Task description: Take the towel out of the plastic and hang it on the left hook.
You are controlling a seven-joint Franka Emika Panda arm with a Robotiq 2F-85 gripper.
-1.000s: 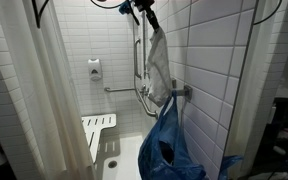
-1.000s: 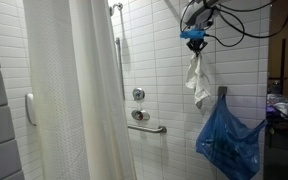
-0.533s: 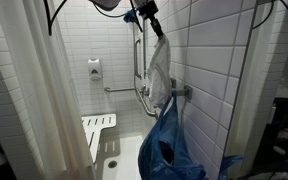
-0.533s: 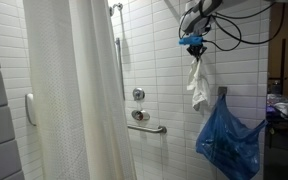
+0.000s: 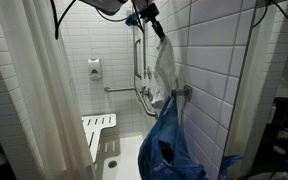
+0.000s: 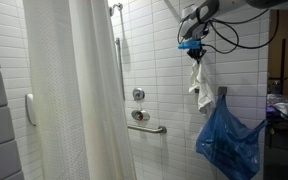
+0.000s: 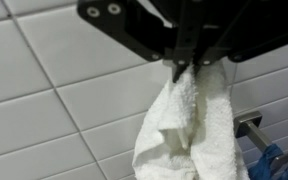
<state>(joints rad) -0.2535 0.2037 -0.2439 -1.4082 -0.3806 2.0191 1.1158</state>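
White terry towel (image 6: pixel 198 85), out of the blue plastic bag (image 6: pixel 227 140).
Black gripper (image 6: pixel 194 52) jaws pinch its top corner; lowered slightly toward the metal wall hook (image 6: pixel 222 93), hanging likely next.

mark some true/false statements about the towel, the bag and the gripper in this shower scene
1. The gripper has the white cloth towel pinched in its fingers. True.
2. The towel lies inside the blue plastic bag. False: it hangs outside the bag, held up against the tiled wall.
3. The blue plastic bag hangs from a metal wall hook. True.
4. The shower curtain is dark green. False: it is white.
5. The gripper is open and empty. False: it is shut on the towel.
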